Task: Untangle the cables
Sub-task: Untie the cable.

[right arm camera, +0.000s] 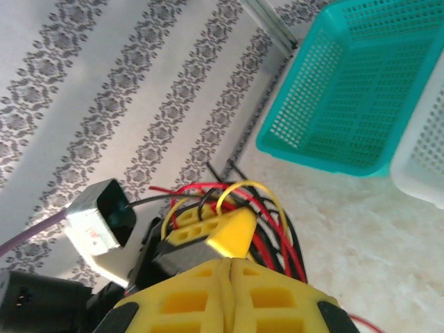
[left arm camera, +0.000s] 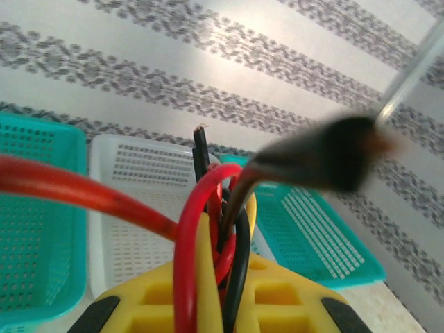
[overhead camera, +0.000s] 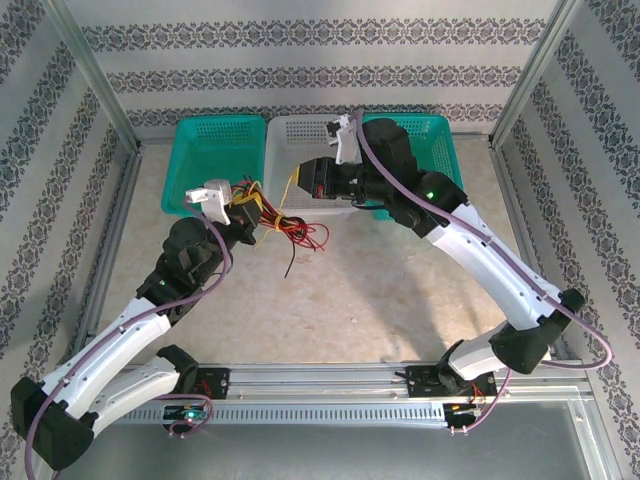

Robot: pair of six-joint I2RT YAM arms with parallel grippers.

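- L gripper: jaws narrow, clamped on cables (red/blk/yel bundle).
- Cables: just in front of white basket, loose ends trailing onto table.
- R gripper: fingers pressed together, just beside bundle. Cannot tell whether a yel wire is pinched.

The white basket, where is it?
Top view: the white basket sits at the far wall, between the left teal basket and the right teal basket.

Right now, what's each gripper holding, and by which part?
The left gripper clamps the bundle of thin red, black and yellow cables near one end. The right gripper is shut; whether it pinches the nearby yellow cable cannot be told.
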